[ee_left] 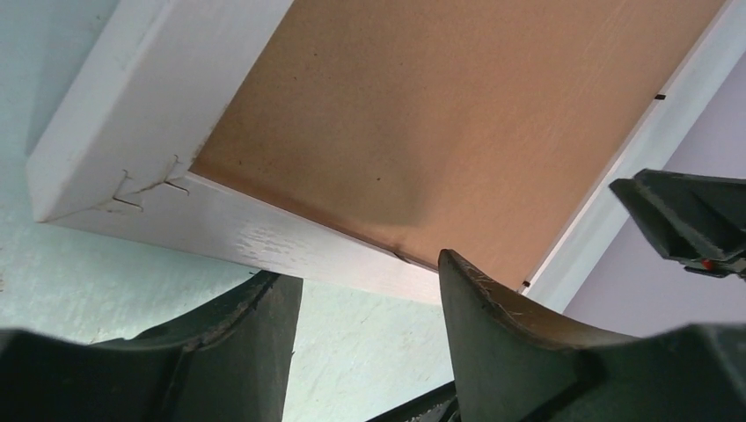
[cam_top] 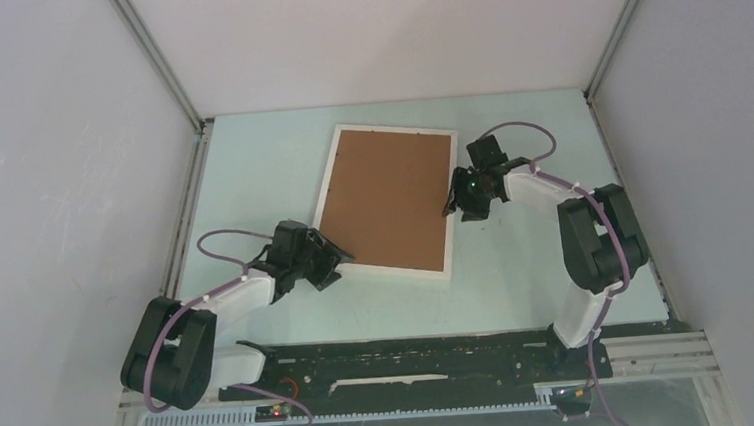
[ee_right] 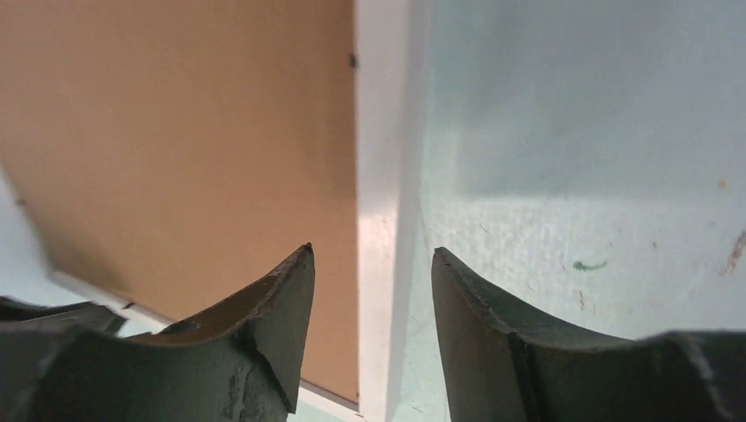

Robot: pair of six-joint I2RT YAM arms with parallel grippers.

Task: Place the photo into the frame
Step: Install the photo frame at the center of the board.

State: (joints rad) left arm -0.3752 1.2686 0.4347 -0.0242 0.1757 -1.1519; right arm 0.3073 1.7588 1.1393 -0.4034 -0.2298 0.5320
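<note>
White frame [cam_top: 397, 271] is seen lying flat, back up, at the middle of the desk [cam_top: 250, 172], between the two grippers. Its near-left corner is just ahead of the left gripper [cam_top: 331, 261], whose jaws are parted and empty. Its right rail is seen between the spread jaws of the right gripper [cam_top: 456, 207], with nothing clasped. The long axis runs away from the arms, far end leaning slightly right. A brown backing board [cam_top: 392, 197] fills it.

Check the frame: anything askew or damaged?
The frame lies rotated against the table edges, brown backing board up. One corner shows scuffed staple marks at the mitre joint. No photo in view.
</note>
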